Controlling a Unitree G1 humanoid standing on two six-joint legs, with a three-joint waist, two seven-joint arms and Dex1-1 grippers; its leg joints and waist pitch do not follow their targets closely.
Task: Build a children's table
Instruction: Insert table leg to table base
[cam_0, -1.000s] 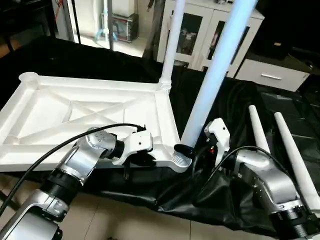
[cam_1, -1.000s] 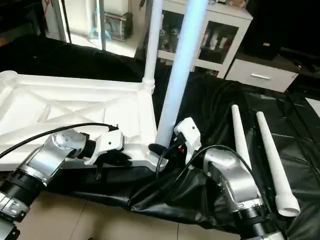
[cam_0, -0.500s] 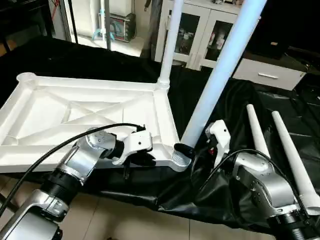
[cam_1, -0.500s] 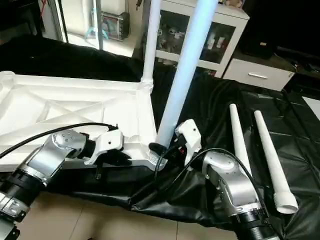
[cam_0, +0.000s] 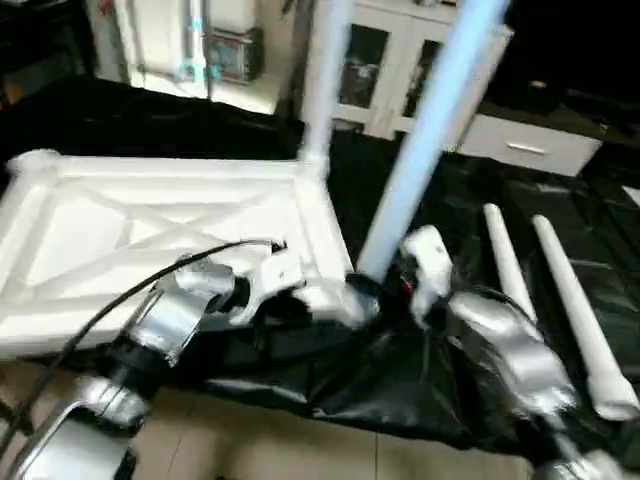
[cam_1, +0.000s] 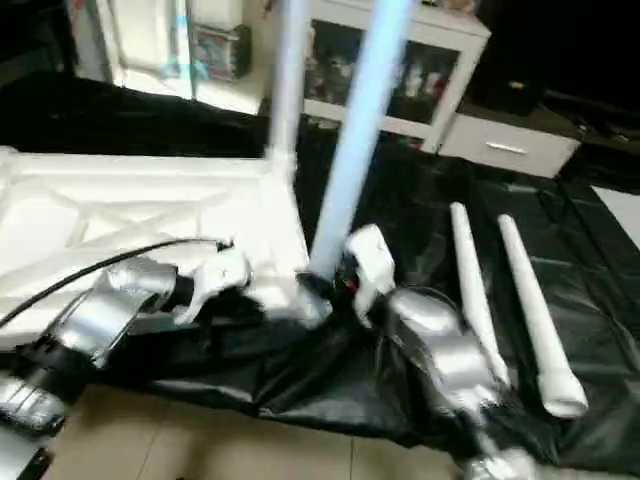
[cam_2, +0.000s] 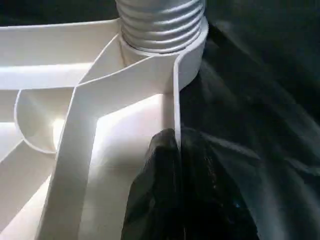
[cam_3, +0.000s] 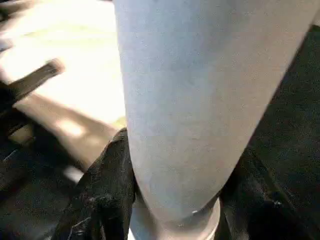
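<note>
The white table top (cam_0: 150, 215) lies upside down on black cloth, its X ribs facing up. One white leg (cam_0: 325, 80) stands upright in the far right corner socket. A second leg (cam_0: 425, 140) leans to the right out of the near right corner socket (cam_2: 162, 25), where its ribbed end shows. My right gripper (cam_0: 375, 295) is shut on this leg's base (cam_3: 190, 100), a black finger (cam_3: 105, 200) on each side. My left gripper (cam_0: 280, 305) is shut on the top's near rim wall (cam_2: 175, 100), just short of that socket. Two loose legs (cam_0: 505, 260) (cam_0: 575, 300) lie at the right.
Black cloth (cam_0: 440, 380) covers the work surface and hangs over its front edge above the tiled floor (cam_0: 300, 450). A white cabinet with glass doors (cam_0: 370, 70) and a white drawer unit (cam_0: 530, 145) stand behind. A black cable (cam_0: 110, 310) arcs over my left forearm.
The camera has moved, so the whole picture has shifted. The held leg's lean has wobbled slightly. Both grippers keep their holds.
</note>
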